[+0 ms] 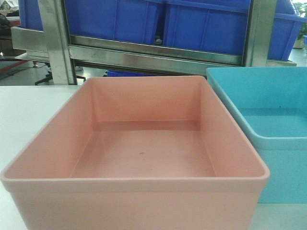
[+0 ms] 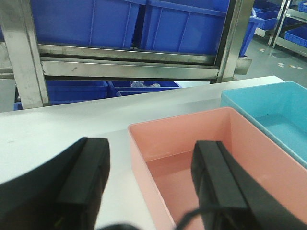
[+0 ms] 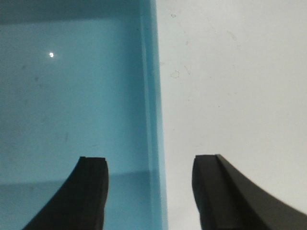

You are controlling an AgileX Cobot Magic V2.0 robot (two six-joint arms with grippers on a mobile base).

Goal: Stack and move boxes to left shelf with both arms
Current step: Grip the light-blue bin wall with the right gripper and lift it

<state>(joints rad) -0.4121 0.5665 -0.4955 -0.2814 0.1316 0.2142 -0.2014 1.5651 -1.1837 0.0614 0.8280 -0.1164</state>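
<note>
The salmon pink tub [image 1: 144,143] stands empty on the white table, close in front. The light sky-blue tub [image 1: 268,124] stands to its right, also empty. In the left wrist view my left gripper [image 2: 151,165] is open, held level, short of and above the pink tub [image 2: 216,143], whose left wall shows between the fingers. In the right wrist view my right gripper [image 3: 151,177] is open, straddling the right wall of the blue tub [image 3: 72,96], its left finger over the inside, its right finger over the table. The steel shelf bar [image 1: 158,55] runs behind the table.
Dark blue ribbed crates [image 1: 201,24] fill the rack level behind the table, between steel uprights [image 1: 57,43]. More blue crates [image 2: 76,88] sit lower down behind the table edge. White tabletop [image 1: 29,110] lies left of the pink tub and right of the blue tub [image 3: 230,86].
</note>
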